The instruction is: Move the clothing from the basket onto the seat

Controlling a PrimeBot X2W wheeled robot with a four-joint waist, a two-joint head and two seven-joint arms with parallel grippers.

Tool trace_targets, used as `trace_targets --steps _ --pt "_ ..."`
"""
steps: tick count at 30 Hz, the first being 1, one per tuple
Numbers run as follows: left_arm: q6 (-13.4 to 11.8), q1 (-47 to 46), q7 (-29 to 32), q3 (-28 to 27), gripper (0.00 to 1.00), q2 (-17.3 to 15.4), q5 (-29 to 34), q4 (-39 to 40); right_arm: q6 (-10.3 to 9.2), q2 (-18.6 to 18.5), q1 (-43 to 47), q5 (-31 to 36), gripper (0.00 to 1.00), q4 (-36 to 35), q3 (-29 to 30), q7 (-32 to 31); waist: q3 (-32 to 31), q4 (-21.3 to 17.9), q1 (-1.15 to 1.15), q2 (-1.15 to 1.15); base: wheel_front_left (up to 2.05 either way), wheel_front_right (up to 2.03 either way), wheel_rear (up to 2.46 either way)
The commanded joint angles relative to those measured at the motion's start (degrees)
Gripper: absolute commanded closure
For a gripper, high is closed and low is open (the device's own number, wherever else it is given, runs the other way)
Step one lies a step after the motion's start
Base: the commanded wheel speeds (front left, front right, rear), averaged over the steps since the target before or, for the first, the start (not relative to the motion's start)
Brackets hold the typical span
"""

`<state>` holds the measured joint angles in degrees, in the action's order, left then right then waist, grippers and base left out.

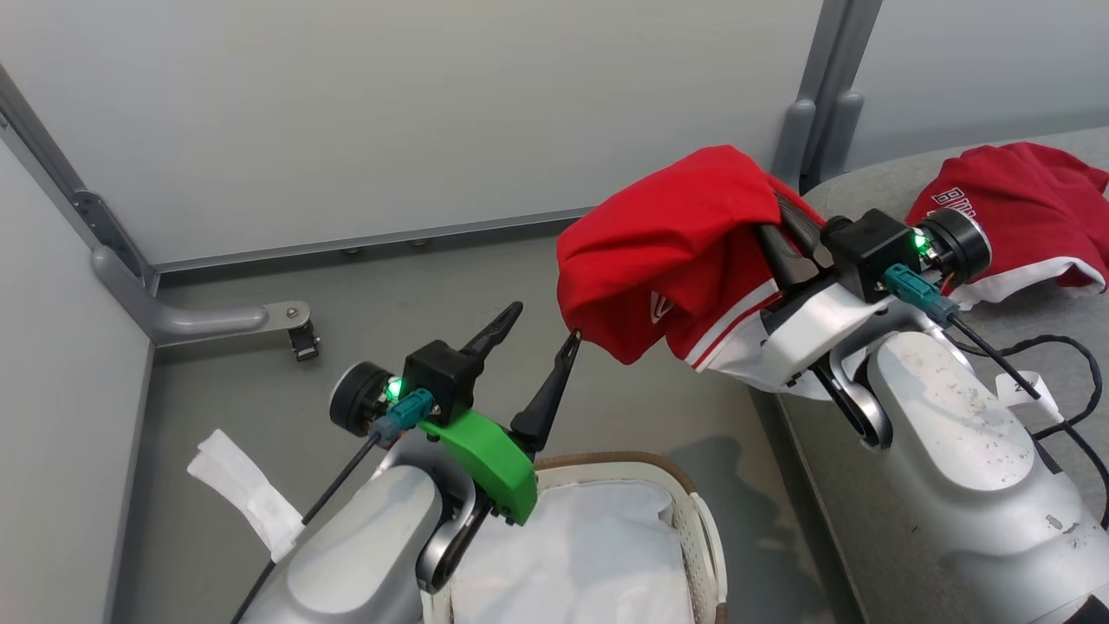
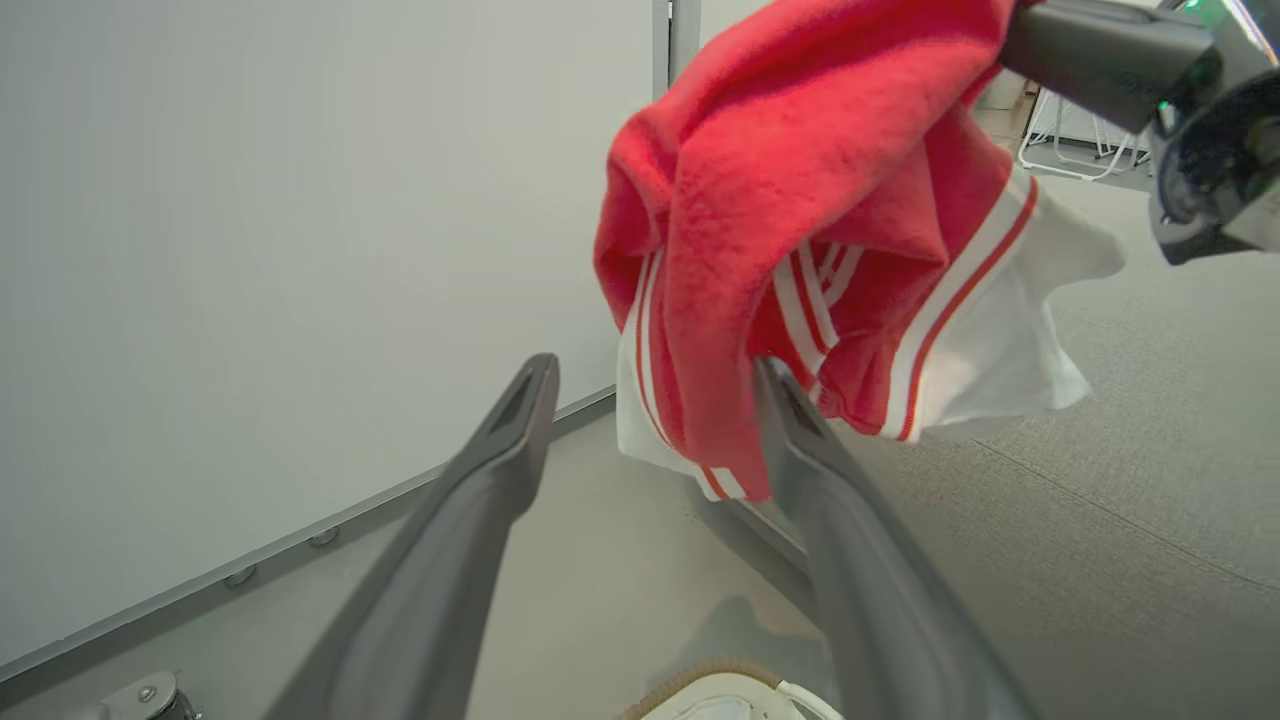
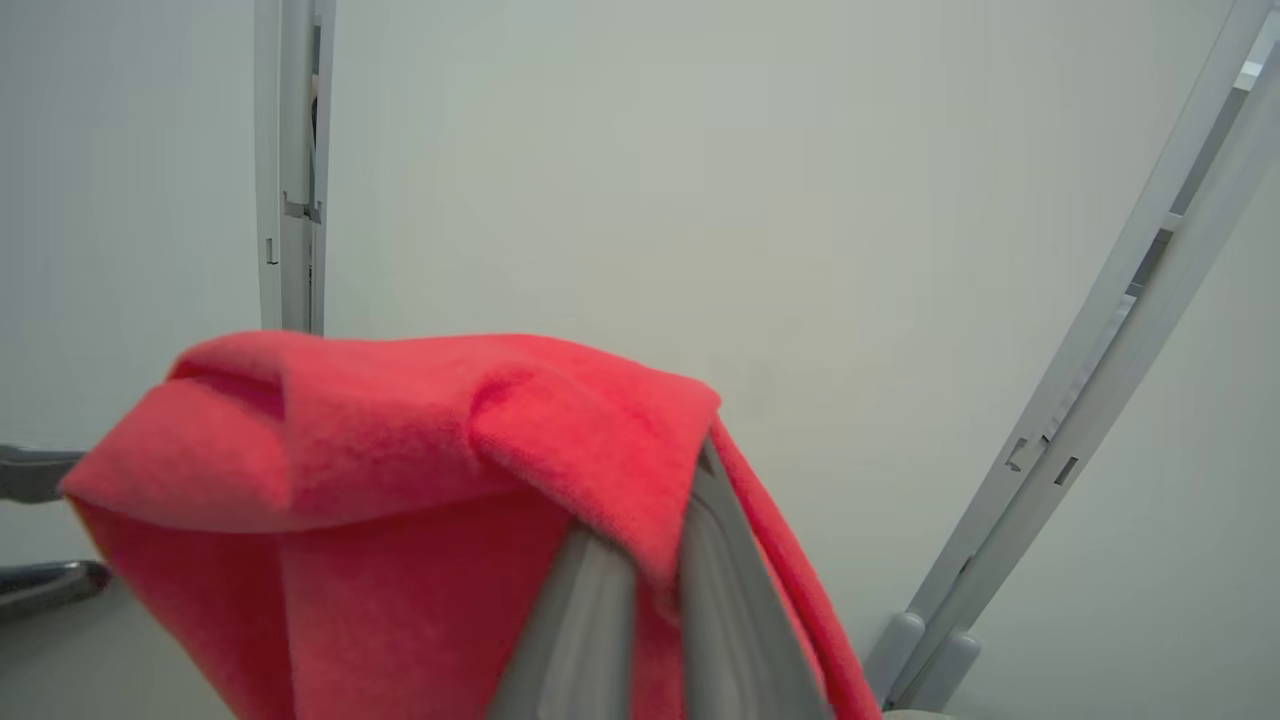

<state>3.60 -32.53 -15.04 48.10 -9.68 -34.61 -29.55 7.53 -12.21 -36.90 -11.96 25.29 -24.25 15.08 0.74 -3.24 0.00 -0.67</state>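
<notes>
Right gripper point(image 1: 781, 227): fingers pressed together, pinching a fold of a soft red striped garment point(image 1: 667, 251) with white trim and a white panel. Fingertips buried under the cloth in the head view. In the right wrist view the two grey fingers point(image 3: 712, 540) run close together up into the red fabric point(image 3: 400, 440).

Striped garment held in the air, over the smooth grey floor point(image 1: 346, 277), between basket and seat and touching neither. White panel hangs lowest, on the seat side.

Left gripper point(image 1: 544, 322): fingers spread wide, nothing between them. One fingertip point(image 2: 775, 385) sits right at the garment's lower edge point(image 2: 800, 180); cannot tell whether it touches.

Oval white perforated plastic basket point(image 1: 693, 529) with brown woven rim, on the floor under the left arm. Plain white sheet point(image 1: 572, 555) lies inside it.

Large grey fabric-upholstered seat point(image 1: 1070, 308) at right. Crumpled red jersey point(image 1: 1022, 199) with white trim lies on its top, white lettering only partly readable, just behind the right wrist.

Pale grey wall panels point(image 1: 433, 113) with metal posts behind everything.
</notes>
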Motion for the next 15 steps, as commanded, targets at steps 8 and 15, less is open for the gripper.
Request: trace_targets --steps 8,15 --pt "1.3 6.6 -0.1 -3.8 0.0 2.0 3.2 0.1 -0.08 -0.6 2.1 1.2 1.0 -0.6 2.7 0.1 0.5 -0.1 0.0 0.67 0.0 0.0 0.0" --pt "2.1 8.4 -0.1 -6.2 0.0 3.1 6.3 -0.4 -0.08 -0.8 3.4 2.0 1.0 -0.5 3.9 0.1 0.8 -0.6 0.0 0.67 0.0 0.0 0.0"
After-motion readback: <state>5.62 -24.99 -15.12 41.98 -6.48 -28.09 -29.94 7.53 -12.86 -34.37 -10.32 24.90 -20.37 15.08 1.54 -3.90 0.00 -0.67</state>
